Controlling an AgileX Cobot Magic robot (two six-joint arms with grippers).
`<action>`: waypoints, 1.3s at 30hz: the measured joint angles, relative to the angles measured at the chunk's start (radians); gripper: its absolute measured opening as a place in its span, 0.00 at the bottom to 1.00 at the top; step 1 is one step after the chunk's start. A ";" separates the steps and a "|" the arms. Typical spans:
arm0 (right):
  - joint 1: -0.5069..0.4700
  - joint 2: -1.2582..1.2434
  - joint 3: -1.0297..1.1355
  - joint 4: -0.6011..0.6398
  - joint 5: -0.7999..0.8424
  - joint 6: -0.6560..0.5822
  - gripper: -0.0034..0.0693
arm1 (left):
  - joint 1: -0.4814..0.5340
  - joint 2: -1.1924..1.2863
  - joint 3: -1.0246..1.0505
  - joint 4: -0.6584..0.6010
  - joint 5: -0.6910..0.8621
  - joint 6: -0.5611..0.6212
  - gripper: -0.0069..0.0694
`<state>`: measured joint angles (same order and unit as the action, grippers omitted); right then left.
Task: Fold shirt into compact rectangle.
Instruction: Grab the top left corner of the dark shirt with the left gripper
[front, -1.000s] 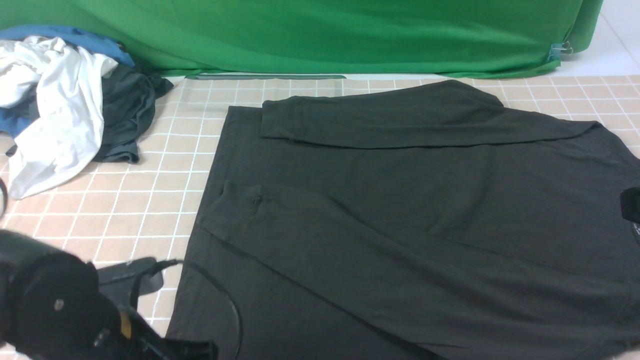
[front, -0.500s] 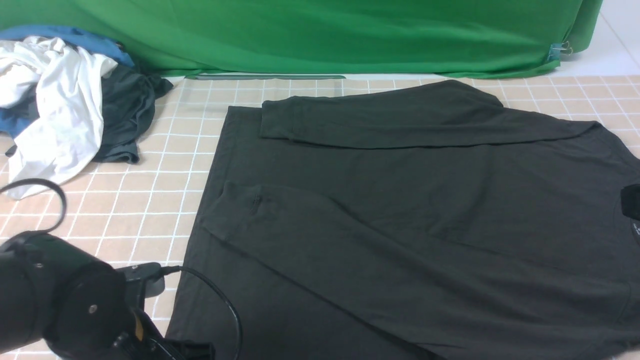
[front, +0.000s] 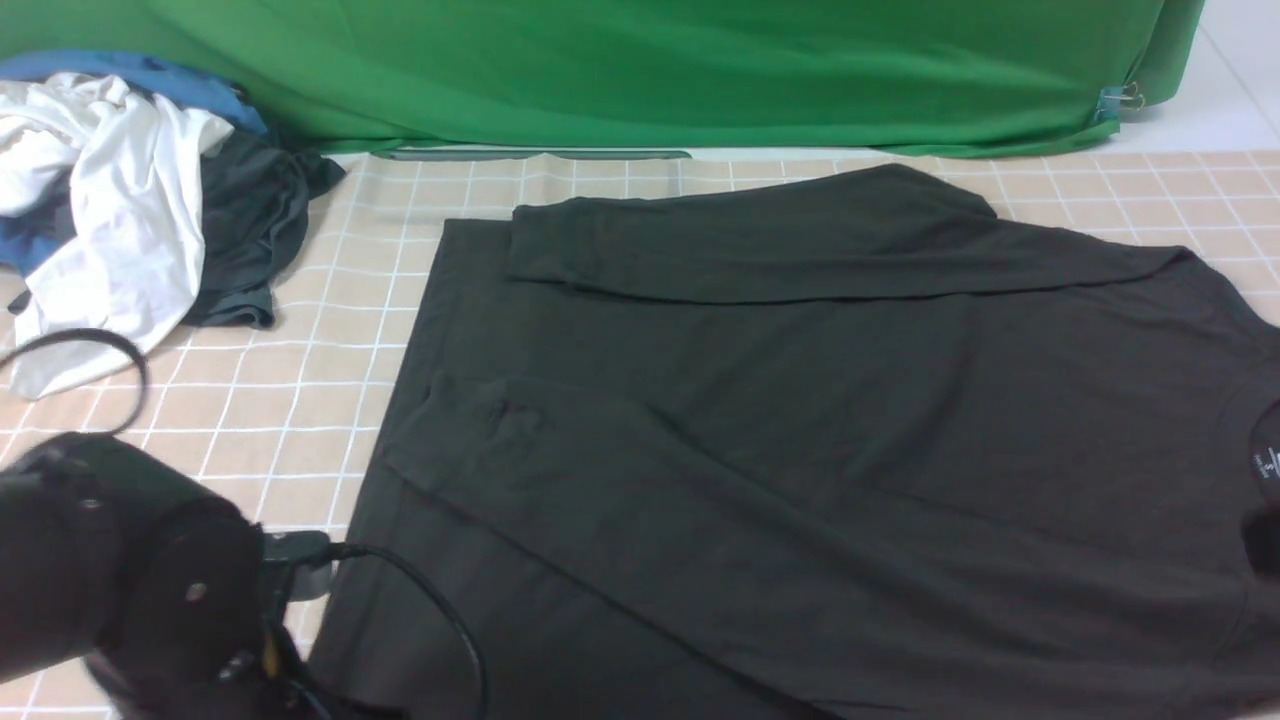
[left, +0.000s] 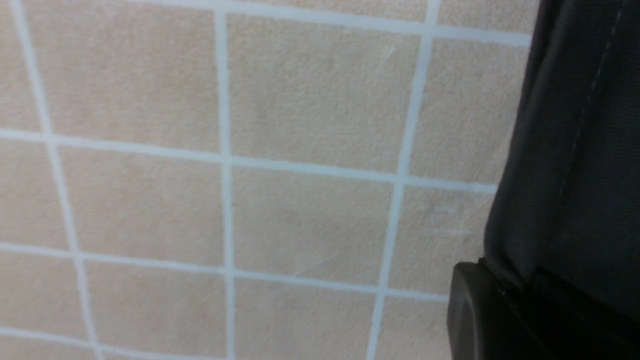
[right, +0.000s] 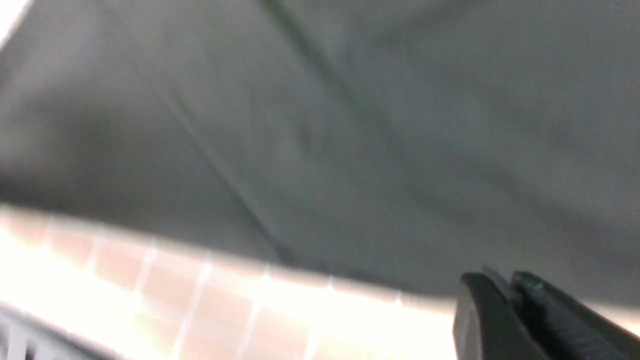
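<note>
Front view: sleeves (front: 760, 240) lie folded across the shirt (front: 800, 400); my left gripper (left: 505, 300) pinches its edge, my right gripper (right: 505, 300) holds nothing; body folds remain.

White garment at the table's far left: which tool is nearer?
Left. The left tool grips the shirt at its hem, the end toward the white garment; the right tool is at the collar end, the whole shirt between.
</note>
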<state>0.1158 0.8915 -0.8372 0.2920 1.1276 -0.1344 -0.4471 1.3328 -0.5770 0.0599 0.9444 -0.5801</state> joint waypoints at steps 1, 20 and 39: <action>0.000 0.016 0.000 -0.008 0.034 0.007 0.19 | 0.000 -0.024 0.000 0.009 0.019 -0.013 0.13; 0.179 0.359 0.197 -0.292 -0.187 0.098 0.90 | 0.000 -0.152 0.000 0.012 0.047 -0.044 0.13; 0.180 0.628 0.192 -0.316 -0.349 0.054 0.16 | 0.000 -0.152 0.000 0.007 0.042 -0.045 0.13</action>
<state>0.2958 1.5197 -0.6449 -0.0242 0.7783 -0.0801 -0.4471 1.1803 -0.5770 0.0668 0.9862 -0.6256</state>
